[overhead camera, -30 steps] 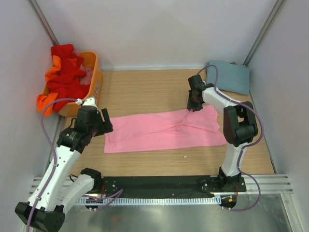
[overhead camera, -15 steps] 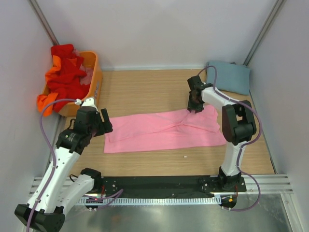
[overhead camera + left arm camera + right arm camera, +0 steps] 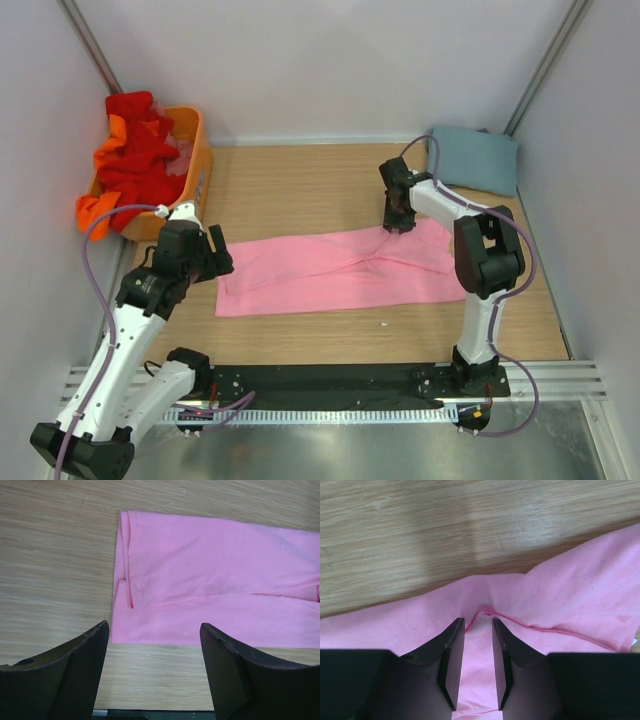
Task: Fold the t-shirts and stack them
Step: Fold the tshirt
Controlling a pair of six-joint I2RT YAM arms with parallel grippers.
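A light pink t-shirt [image 3: 330, 270] lies folded into a long strip across the middle of the wooden table. My right gripper [image 3: 395, 218] is at its far edge, right of centre. In the right wrist view its jaws [image 3: 478, 622] stand close together with a raised fold of the pink cloth [image 3: 560, 595] between them. My left gripper [image 3: 217, 257] is open and empty, hovering over the strip's left end [image 3: 210, 580]. A folded grey-blue t-shirt [image 3: 475, 158] lies at the far right corner.
An orange plastic basket [image 3: 200, 165] stands at the far left, holding red t-shirts [image 3: 135, 150]. An orange one [image 3: 95, 210] hangs over its near rim. Walls close in the left, right and back. A black rail [image 3: 330, 380] runs along the near edge.
My right gripper has stayed almost in place at the pink shirt's far edge. The left arm has barely moved.
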